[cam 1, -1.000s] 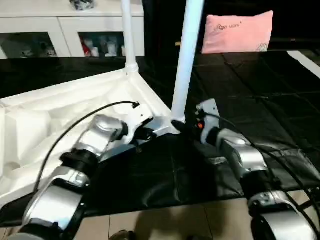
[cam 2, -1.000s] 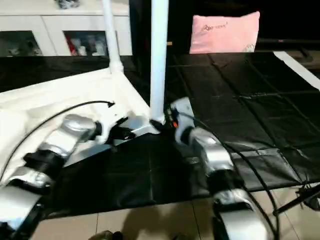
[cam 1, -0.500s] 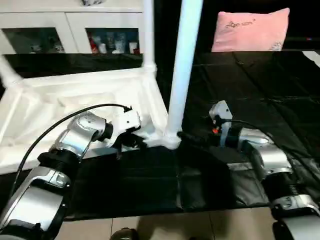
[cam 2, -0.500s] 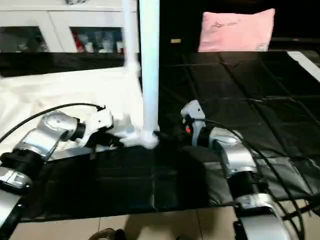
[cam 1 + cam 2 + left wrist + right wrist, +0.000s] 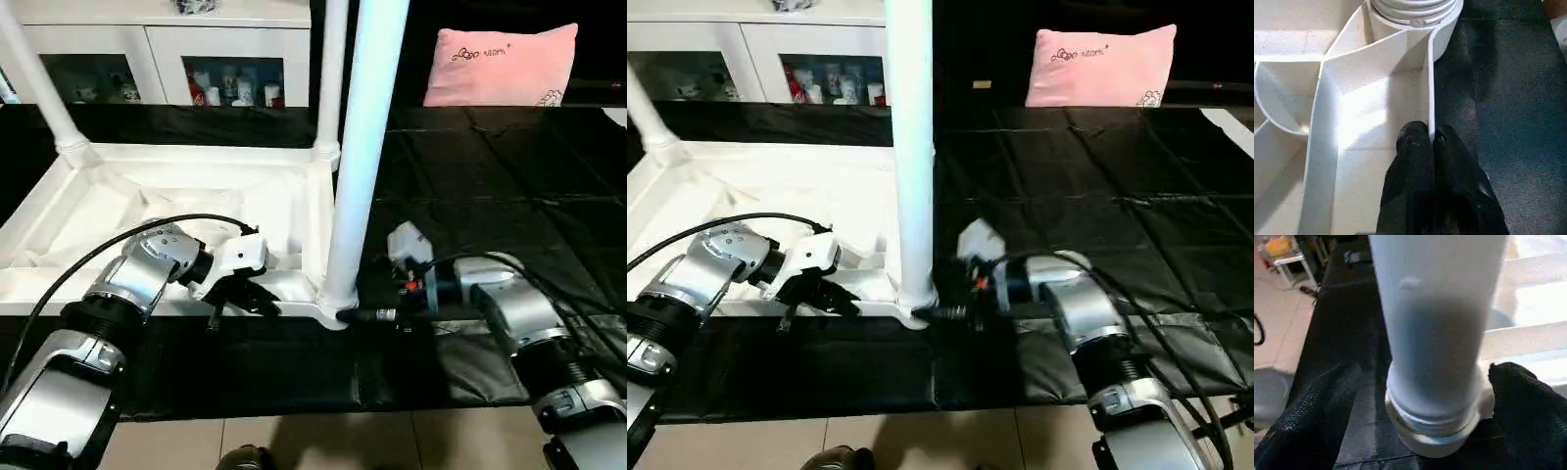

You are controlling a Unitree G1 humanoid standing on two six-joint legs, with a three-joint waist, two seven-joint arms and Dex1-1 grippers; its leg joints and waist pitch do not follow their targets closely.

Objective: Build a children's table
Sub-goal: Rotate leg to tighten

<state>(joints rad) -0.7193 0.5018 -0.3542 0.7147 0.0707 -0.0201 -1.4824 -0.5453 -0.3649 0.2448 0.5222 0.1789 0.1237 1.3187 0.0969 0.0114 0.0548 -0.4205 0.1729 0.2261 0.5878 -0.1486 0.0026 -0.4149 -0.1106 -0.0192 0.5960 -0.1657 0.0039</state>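
Tabletop [image 5: 196, 196]: upside down on the black mat, near leg [image 5: 367, 147] upright in its corner socket.
Left gripper [image 5: 1431, 142]: pinching the rim beside that leg.
Right gripper [image 5: 1420, 396]: spread wide around leg's base.
Advice: steady rim, regrip low, twist straight.

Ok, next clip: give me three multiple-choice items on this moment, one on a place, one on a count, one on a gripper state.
1. Where does the pink pillow lie?
A. on the black mat, far right
B. inside the tabletop
C. on the cabinet

2. How many legs stand in the tabletop in the left eye view?
A. one
B. three
C. five

3. How is the right gripper set at the near leg?
A. shut on the leg
B. open, a finger on either side of the leg's base
C. shut, away from the leg

Answers:
1 A: it rests at the mat's far right edge.
2 B: three white tubes rise from corner sockets.
3 B: the right wrist view shows gaps between both fingers and the leg.
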